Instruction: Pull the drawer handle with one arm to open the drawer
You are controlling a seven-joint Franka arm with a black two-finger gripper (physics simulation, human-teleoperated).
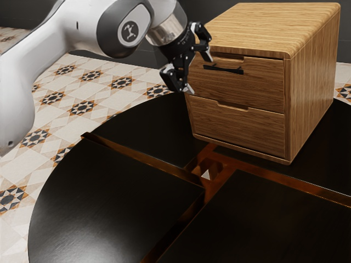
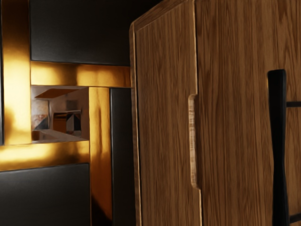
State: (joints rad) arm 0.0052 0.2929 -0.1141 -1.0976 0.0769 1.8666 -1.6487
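In front of cabinet (image 1: 274, 27), above dark worktop (image 1: 109, 208): end effector (image 1: 196, 70) hovering, fingers spread, gripping nothing. Just beyond, toward exterior view's right: black drawer handle (image 1: 223, 69) sitting on upper drawer (image 1: 252, 87), long axis running level across front. Fingers standing one above, one below that line. Drawer looking flush, not yet opening. Judging short advance needed to straddle bar.

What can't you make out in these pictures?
- Inside the upper drawer: hidden by its front, both views.
- Handle: cut off by the wrist view's edge.
- Arm: its base cut off by the exterior view's edge.
- Whether the gripper touches the handle: unclear, exterior view.
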